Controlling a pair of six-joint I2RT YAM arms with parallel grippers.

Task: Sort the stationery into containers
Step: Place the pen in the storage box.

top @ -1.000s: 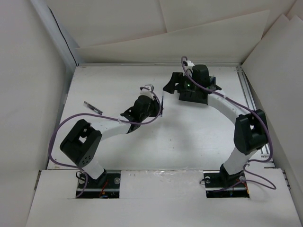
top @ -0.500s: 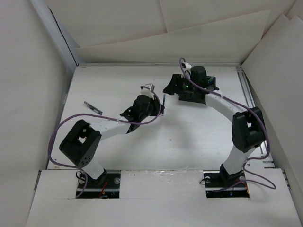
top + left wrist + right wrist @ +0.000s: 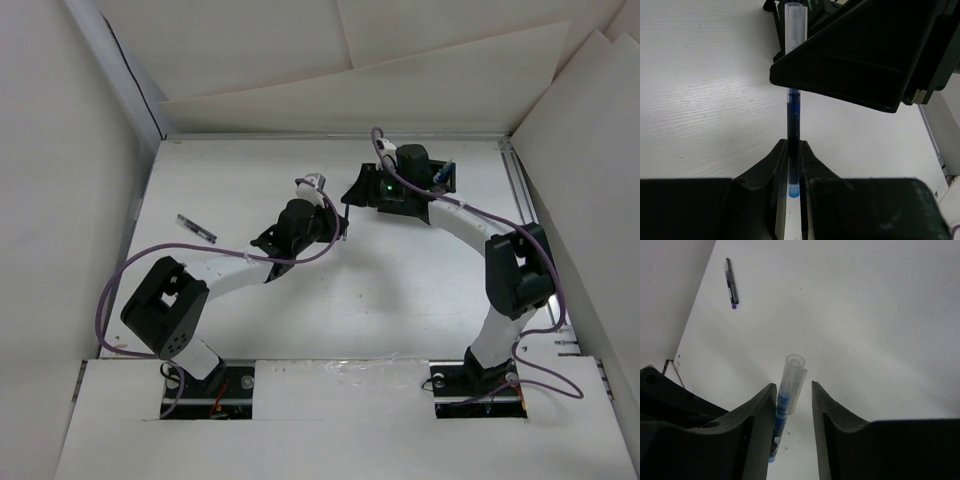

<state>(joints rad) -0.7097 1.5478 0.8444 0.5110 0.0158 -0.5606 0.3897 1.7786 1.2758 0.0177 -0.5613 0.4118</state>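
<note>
A blue pen (image 3: 793, 120) with a clear cap (image 3: 795, 25) stands upright above the table, and my left gripper (image 3: 794, 147) is shut on its lower end. My right gripper (image 3: 794, 387) straddles the capped upper end of the same blue pen (image 3: 789, 390). Its jaws are narrowed but open: the left finger (image 3: 760, 415) touches the barrel, and a gap remains at the right finger. In the top view the two grippers meet mid-table at the pen (image 3: 345, 213). A dark pen (image 3: 196, 228) lies flat at the left. A black container (image 3: 446, 175) is mostly hidden behind my right wrist.
The dark pen (image 3: 731, 282) lies near the left wall. White walls (image 3: 60, 180) close in the table on the left, back and right. A metal rail (image 3: 530, 210) runs along the right edge. Purple cables (image 3: 130, 270) loop beside both arms.
The right gripper has slid left onto the pen's capped end and its jaws have narrowed a lot. The left gripper keeps holding the pen in place.
</note>
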